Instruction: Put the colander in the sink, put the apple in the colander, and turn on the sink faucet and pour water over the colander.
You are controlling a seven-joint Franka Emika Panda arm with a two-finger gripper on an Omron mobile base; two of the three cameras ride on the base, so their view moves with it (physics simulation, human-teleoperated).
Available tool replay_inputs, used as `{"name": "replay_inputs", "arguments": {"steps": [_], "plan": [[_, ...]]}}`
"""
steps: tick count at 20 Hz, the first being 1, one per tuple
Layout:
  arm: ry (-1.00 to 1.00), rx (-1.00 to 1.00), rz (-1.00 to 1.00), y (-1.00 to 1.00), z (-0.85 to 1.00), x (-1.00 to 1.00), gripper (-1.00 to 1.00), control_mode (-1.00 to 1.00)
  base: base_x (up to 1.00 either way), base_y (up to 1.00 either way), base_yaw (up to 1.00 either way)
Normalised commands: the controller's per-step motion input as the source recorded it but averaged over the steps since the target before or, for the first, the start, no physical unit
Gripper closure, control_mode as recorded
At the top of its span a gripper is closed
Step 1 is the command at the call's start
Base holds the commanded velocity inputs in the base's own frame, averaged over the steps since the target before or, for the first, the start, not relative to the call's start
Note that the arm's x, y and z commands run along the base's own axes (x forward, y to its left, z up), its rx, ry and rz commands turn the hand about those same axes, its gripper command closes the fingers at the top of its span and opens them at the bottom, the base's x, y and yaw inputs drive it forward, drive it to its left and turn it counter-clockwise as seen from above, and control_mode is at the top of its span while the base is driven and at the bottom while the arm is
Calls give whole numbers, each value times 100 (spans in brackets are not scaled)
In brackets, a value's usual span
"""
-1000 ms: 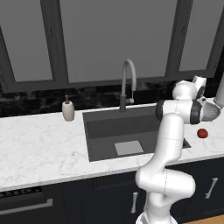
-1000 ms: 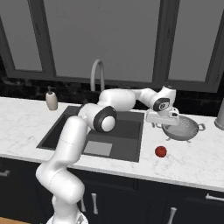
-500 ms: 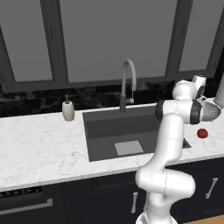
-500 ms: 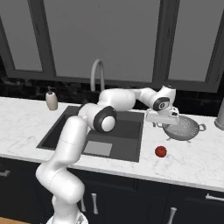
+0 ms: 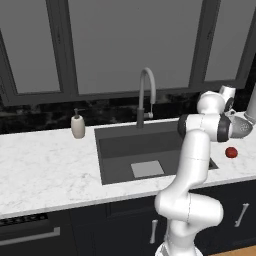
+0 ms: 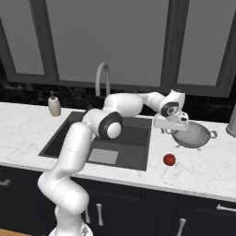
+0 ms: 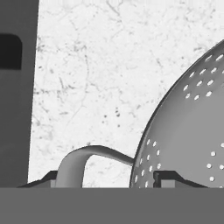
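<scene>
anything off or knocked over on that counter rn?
Nothing stands out. The colander sits upright on the counter right of the sink, with the gripper at its loop handle. The apple rests on the counter beside it. No spills or damage.

Left of the pincer (image 6: pixel 177 130) the sink (image 6: pixel 133 138) lies open; the colander (image 6: pixel 196 136) crowds its right, the apple (image 6: pixel 169 159) sits nearer on the bench (image 6: pixel 203 168).
</scene>
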Motion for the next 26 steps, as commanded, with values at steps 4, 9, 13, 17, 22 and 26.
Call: {"name": "replay_inputs", "arguments": {"steps": [4, 9, 13, 17, 22, 26], "plan": [[-3, 0, 0, 0, 30, -6, 100, -100, 0, 0, 0], [-9, 0, 0, 0, 40, -3, 100, -100, 0, 0, 0], [-5, 0, 1, 1, 27, -9, 100, -100, 0, 0, 0], [-5, 0, 10, 23, 14, -33, 100, -100, 0, 0, 0], [0, 0, 27, 48, 2, -26, 100, -100, 0, 0, 0], [0, -1, 28, 64, 0, -55, 100, -100, 0, 0, 0]]}}
